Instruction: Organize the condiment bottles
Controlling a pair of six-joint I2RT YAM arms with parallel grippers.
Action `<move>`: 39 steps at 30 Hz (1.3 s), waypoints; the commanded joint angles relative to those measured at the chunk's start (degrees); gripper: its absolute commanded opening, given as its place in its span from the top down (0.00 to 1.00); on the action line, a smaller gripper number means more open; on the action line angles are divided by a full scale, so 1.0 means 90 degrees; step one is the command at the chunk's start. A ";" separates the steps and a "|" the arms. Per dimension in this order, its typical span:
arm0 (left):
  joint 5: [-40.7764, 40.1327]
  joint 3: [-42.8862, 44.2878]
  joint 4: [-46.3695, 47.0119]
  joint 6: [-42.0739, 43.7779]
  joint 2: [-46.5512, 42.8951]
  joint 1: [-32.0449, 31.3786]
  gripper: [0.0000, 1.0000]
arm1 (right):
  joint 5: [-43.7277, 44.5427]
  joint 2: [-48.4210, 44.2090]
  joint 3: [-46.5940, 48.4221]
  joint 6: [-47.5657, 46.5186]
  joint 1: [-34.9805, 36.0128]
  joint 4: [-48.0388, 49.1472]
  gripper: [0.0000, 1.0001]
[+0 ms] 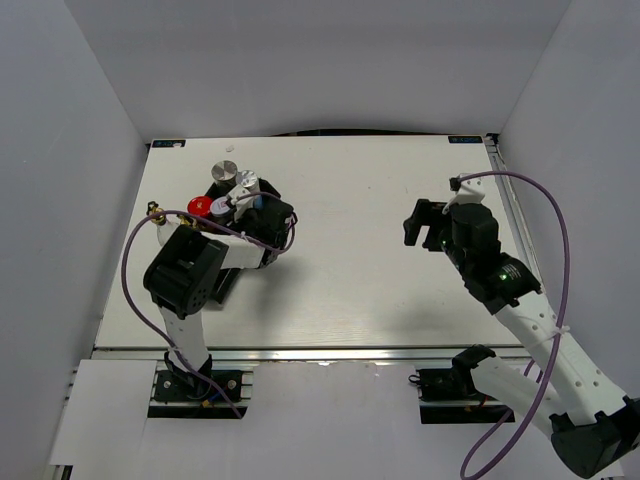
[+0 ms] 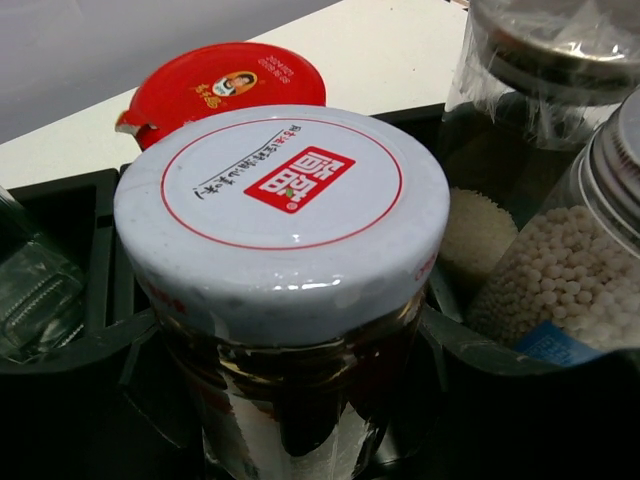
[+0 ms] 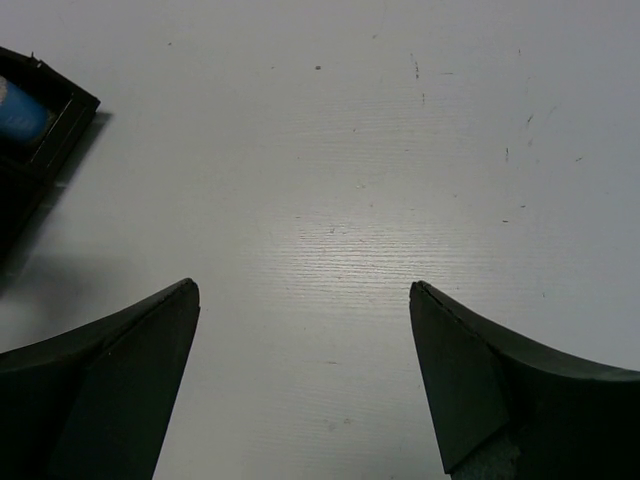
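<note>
A dark jar with a white lid (image 2: pixel 280 200) fills the left wrist view and stands in the black divided tray (image 2: pixel 60 190). My left gripper (image 2: pixel 290 330) has a finger against each side of it, under the lid. A red-lidded jar (image 2: pixel 225 82) stands just behind it. Two silver-lidded clear jars, one of white beads (image 2: pixel 570 270) and one of fine pale grains, stand to its right, and a clear bottle (image 2: pixel 30 290) to its left. From above I see the silver lids (image 1: pixel 228 168), the red lid (image 1: pixel 200 207) and a gold spout (image 1: pixel 155 213). My right gripper (image 1: pixel 425 225) is open and empty over bare table.
The left arm (image 1: pixel 190 270) covers most of the tray from above. One tray corner (image 3: pixel 40 130) shows at the upper left of the right wrist view. White walls close the table at the back and on both sides.
</note>
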 commanded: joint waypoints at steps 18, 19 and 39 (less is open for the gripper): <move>-0.0765 0.0571 0.0248 -0.0376 0.0440 0.0133 0.42 | -0.0105 0.0032 -0.0088 -0.0288 -0.0024 0.0200 0.11; -0.0765 0.0552 0.0267 -0.0376 0.0430 0.0133 0.41 | -0.0115 0.0042 -0.0088 -0.0298 -0.0033 0.0210 0.11; -0.0950 0.0806 -0.0572 -0.1040 0.0460 0.0152 0.27 | -0.0037 0.0071 -0.0049 -0.0347 -0.0043 0.0113 0.11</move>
